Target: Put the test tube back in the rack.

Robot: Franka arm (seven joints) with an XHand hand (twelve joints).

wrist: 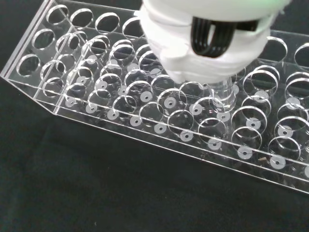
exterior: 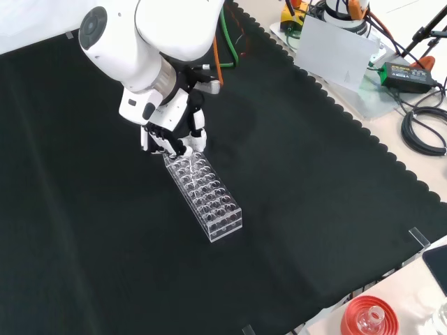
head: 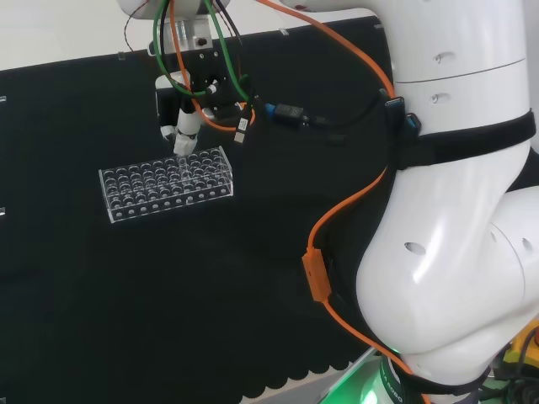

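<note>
Gripping the test tube (wrist: 223, 94) upright, the hand (head: 187, 126) hovers near the front frame's middle, directly over the rack (head: 167, 183); tube axis vertical, entering a hole.

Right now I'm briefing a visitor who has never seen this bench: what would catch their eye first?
Probably the hand, fingers curled round a clear test tube held over one end of the clear rack; the wrist view shows the tube's lower end among the rack's holes. The rack stands alone on the black cloth. Next, the arm's big white links at the head view's right.
</note>
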